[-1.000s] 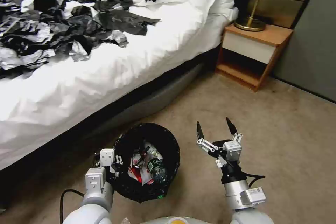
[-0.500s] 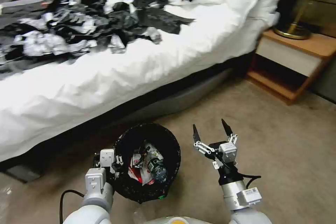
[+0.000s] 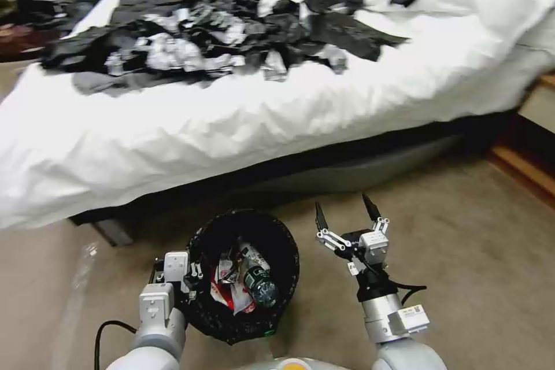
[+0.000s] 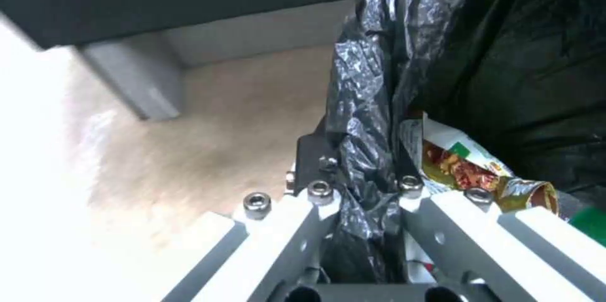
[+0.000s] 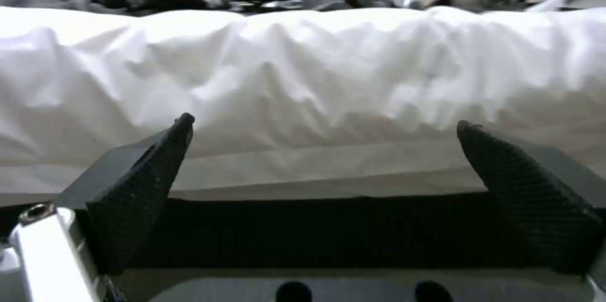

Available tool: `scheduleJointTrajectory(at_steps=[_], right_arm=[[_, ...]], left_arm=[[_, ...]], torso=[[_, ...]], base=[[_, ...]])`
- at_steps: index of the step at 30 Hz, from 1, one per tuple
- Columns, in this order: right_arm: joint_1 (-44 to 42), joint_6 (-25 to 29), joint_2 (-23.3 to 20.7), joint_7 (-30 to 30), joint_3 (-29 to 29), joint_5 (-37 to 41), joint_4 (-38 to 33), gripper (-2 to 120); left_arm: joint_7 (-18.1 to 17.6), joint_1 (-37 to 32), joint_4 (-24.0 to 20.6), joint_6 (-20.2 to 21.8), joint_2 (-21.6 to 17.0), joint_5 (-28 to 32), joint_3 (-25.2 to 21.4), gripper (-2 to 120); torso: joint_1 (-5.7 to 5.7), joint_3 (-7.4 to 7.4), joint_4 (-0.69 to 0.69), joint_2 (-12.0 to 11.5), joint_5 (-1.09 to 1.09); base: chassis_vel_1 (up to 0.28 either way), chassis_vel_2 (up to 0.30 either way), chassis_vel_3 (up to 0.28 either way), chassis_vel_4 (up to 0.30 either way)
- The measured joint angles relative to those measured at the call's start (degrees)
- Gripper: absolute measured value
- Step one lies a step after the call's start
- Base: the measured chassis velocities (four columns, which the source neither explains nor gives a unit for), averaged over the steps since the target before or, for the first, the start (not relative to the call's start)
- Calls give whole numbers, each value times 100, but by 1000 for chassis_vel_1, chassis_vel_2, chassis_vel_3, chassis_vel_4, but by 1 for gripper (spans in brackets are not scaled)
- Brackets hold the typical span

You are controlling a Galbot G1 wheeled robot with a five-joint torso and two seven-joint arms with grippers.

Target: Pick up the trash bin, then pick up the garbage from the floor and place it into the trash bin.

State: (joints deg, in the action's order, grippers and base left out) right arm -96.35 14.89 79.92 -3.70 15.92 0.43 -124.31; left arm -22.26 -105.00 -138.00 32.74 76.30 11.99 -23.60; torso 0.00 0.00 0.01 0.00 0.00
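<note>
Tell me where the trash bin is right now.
In the head view the trash bin sits low and left of centre, in front of the bed, its rim clamped by the left gripper, the open right gripper beside it.

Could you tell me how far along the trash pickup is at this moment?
Done: the trash bin is gripped at its rim by the left hand, and garbage already lies inside. In hand: nothing new; the right hand is open beside the bin. No litter is visible on the carpet.
</note>
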Motion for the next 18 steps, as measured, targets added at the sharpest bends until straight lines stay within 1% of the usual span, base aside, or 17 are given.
scheduleJointTrajectory(at_steps=[18], right_arm=[[121, -95, -38, 47, -17, -113, 7, 100]], left_arm=[[-3, -50, -15, -5, 5, -33, 13, 0]], torso=[[0, 0, -1, 0, 0]], base=[[129, 117, 122, 126]])
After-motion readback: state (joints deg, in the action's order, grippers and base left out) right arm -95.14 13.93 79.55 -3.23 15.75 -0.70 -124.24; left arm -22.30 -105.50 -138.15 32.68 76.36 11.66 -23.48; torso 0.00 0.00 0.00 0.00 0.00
